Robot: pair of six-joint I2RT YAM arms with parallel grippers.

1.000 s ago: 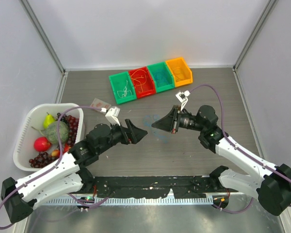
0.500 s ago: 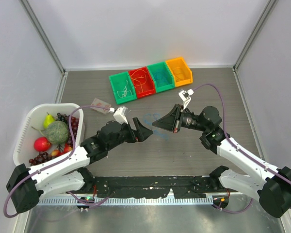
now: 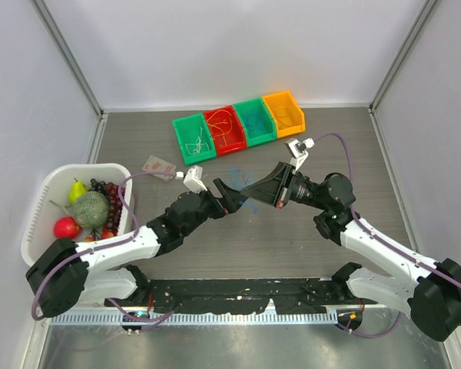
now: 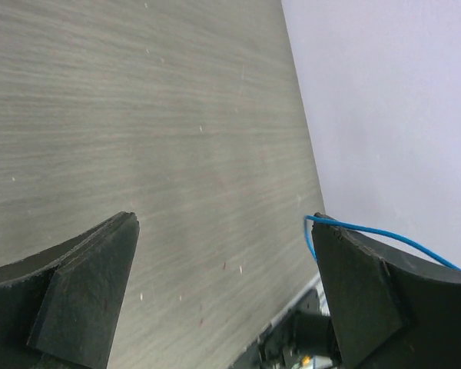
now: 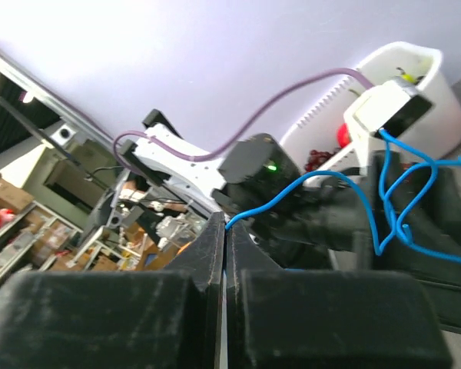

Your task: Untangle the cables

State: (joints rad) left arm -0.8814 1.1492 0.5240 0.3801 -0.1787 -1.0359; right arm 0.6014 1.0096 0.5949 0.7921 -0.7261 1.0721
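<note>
"What's the blue cable (image 5: 315, 176) like?"

"Thin as string, kinked into a few loose loops, hanging in the air over the middle of the table (image 3: 276, 246)."

"Who has it?"

"The right gripper (image 5: 225, 221) is clamped tight on it. The left gripper (image 4: 223, 221) gapes wide, and the cable only brushes it."

I count four small plastic bins: one green bin (image 3: 196, 159), one red bin (image 3: 229, 148), one teal-green bin (image 3: 260, 141), one orange bin (image 3: 290, 131). Three thin wires I can make out: one blue wire (image 4: 353, 225), one whitish wire (image 3: 192, 141), one orange-yellow wire (image 3: 227, 127). One white plastic basket (image 3: 32, 223), with one yellow-green pear (image 3: 77, 190) and one red apple (image 3: 65, 227).
</note>
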